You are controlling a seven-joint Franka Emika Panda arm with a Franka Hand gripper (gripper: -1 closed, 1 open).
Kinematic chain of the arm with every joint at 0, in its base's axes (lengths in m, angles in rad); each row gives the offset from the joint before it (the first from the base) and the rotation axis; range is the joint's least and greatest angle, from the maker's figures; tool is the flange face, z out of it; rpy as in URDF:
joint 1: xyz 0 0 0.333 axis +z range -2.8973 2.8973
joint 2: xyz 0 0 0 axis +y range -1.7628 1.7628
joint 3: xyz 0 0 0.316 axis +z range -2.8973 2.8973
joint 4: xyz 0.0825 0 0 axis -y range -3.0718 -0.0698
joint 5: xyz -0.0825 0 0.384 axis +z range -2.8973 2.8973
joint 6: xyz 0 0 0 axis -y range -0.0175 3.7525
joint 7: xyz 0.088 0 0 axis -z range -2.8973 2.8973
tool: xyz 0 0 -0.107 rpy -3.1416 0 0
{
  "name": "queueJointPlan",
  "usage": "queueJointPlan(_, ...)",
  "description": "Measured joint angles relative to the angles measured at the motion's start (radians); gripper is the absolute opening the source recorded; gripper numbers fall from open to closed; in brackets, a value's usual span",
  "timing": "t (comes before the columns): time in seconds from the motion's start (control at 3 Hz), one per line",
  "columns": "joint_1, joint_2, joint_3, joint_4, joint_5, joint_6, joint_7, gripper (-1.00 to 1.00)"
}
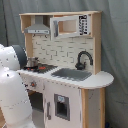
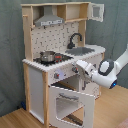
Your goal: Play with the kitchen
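Observation:
The kitchen point(image 1: 65, 75) point(image 2: 55, 60) is a white and light-wood toy with a range hood, dotted backsplash, black faucet point(image 1: 84, 59) point(image 2: 75, 39) and grey sink point(image 1: 72, 74) point(image 2: 82, 50). A small metal pot point(image 2: 48, 56) point(image 1: 32, 62) sits on the stovetop. In the second exterior view the windowed oven door point(image 2: 72, 102) hangs open, folded down toward the front. My gripper point(image 2: 80, 68) reaches in from the second exterior view's right and is right at the knob panel above the open door. In the first exterior view the arm's white body point(image 1: 10, 85) hides the gripper.
A microwave-like cabinet point(image 1: 70, 26) with a small open door point(image 2: 97, 12) sits on top. The kitchen stands on a wooden floor point(image 2: 15, 119) before a grey curtain point(image 1: 115, 50). The rounded counter end point(image 1: 97, 80) sticks out beside the sink.

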Motion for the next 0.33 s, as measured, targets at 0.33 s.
queueJointPlan(0.33, 0.042, 0.000, 0.000, 0.003, 0.044, -0.069, -0.044, 1.00)
